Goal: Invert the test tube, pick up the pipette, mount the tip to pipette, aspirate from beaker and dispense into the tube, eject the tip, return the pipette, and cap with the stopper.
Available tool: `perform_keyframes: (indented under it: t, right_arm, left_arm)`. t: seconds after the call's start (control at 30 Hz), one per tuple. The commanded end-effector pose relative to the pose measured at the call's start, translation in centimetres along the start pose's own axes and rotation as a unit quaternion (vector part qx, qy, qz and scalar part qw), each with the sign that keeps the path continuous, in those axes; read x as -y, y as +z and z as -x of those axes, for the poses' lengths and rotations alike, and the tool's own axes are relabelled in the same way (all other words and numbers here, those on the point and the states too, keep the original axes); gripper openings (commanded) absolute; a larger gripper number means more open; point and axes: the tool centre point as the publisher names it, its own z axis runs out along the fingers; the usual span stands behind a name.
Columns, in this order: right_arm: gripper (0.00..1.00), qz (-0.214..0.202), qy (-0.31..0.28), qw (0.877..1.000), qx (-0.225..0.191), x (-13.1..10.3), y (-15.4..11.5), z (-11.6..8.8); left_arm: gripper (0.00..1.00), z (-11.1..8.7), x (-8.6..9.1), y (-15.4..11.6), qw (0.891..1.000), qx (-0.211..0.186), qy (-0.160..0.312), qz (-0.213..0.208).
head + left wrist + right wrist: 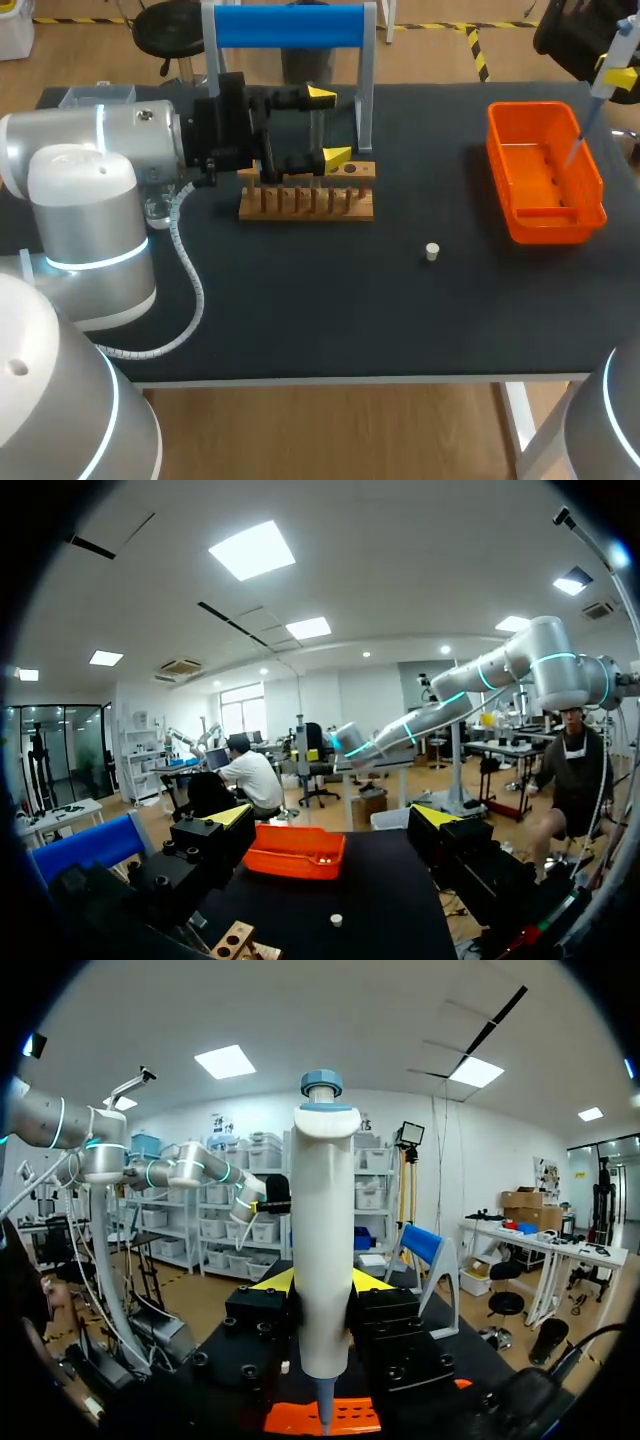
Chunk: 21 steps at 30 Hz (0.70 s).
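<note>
My right gripper [617, 72] hangs at the far right corner, shut on the white pipette [598, 92]. The pipette's thin tip [574, 150] points down into the orange bin [520, 128]. In the right wrist view the pipette [324, 1260] stands upright between the yellow fingertips [273, 1280], above the orange bin [350, 1418]. My left gripper [329, 127] is open over the wooden tube rack [305, 203], with nothing between its fingers. In the left wrist view the left gripper [333, 816] looks across the table to the bin [295, 851]. The small white stopper [432, 251] lies on the black table; the left wrist view has the stopper [337, 918] too.
A pipette stand with a blue top bar [290, 26] rises behind the rack. A clear glass vessel [157, 211] sits partly hidden under my left arm, and a clear box [95, 96] lies at the far left. A white cable [190, 290] loops over the table's left front.
</note>
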Motion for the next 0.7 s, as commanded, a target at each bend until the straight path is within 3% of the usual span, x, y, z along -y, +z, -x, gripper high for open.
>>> perform_keyframes:
  t: [0.03,0.7]
  right_arm:
    - [0.00,0.000,-0.001,1.000,-0.007,0.1,-0.4,0.1]
    - [0.00,-0.009,-0.003,1.000,-0.028,0.5,-0.5,-1.1]
  left_arm:
    - [1.00,-0.1,-0.1,0.2,1.000,0.003,0.001,-0.002]
    - [1.00,-0.1,-0.1,0.2,1.000,0.003,0.001,-0.002]
